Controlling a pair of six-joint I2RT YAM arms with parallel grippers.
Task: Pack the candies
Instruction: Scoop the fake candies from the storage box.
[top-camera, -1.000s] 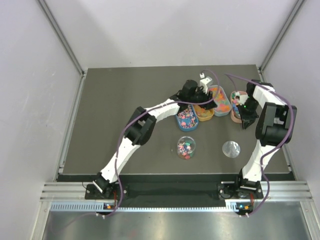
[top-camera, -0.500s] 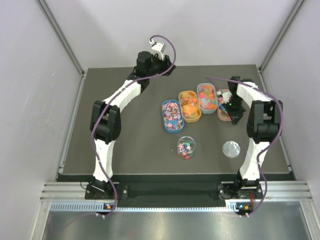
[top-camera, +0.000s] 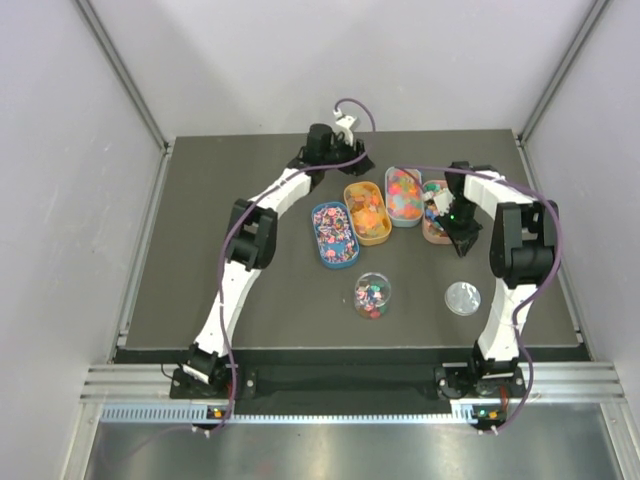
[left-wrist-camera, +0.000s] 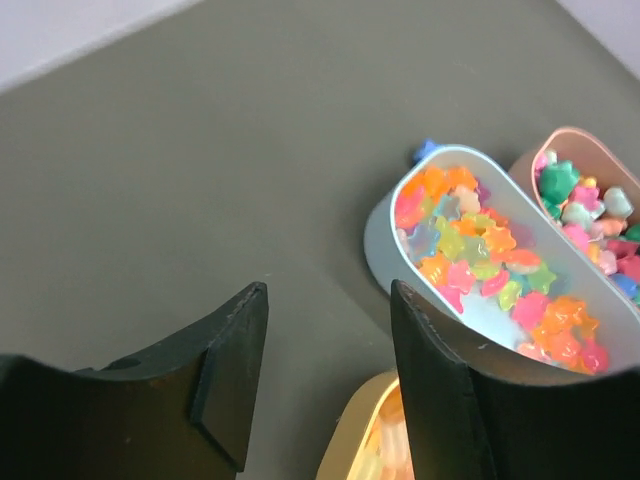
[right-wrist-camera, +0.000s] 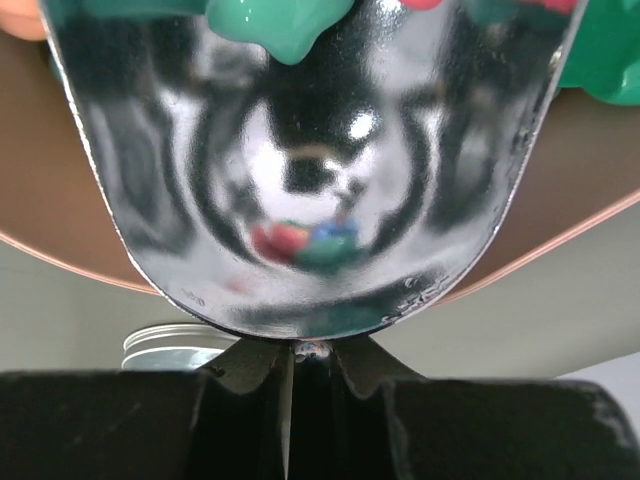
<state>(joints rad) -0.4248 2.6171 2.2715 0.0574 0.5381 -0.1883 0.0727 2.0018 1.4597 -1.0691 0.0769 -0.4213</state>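
Left jaws back by trays (left-wrist-camera: 381, 236), apart, empty; right jaws tight on scoop (right-wrist-camera: 300, 170)

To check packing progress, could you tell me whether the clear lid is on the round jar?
No, the clear lid lies flat on the table, apart from the round jar holding candies.

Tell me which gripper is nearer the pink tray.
Right. The right gripper holds a scoop in the pink tray; the left gripper hangs open off to its left, beyond the grey tray.

White arm links (top-camera: 222, 310) with black joints (top-camera: 256, 240), trailing purple cables (top-camera: 352, 100), end in matte black fingers (left-wrist-camera: 228, 385).
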